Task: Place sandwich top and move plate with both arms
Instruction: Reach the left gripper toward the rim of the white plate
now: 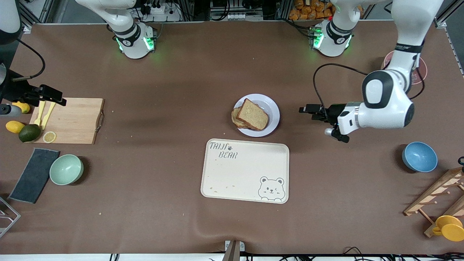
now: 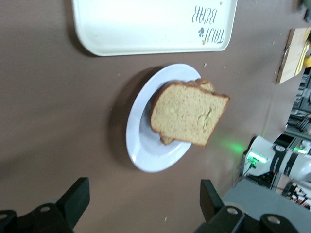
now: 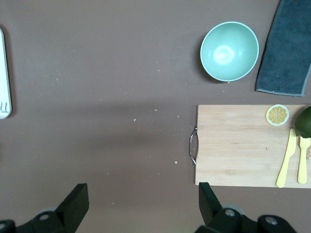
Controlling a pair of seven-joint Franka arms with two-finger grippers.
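Sandwich top (image 1: 253, 114) already on stack on plate (image 1: 272, 112); plate move pending, toward bear tray (image 1: 224, 181) by judgement. Left gripper (image 1: 308, 110) open beside plate; right gripper (image 1: 50, 95) open over cutting board (image 1: 72, 123). Next: both grippers to plate rim.

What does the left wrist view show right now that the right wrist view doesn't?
Only the left wrist view: the plate with the sandwich top lying on the stack, and the open left end effector hanging beside the plate.
Only the right wrist view: the green bowl, the dark cloth, the cutting board with a lemon slice and yellow cutlery, and the open right end effector.
Both: the brown table and part of the bear tray.
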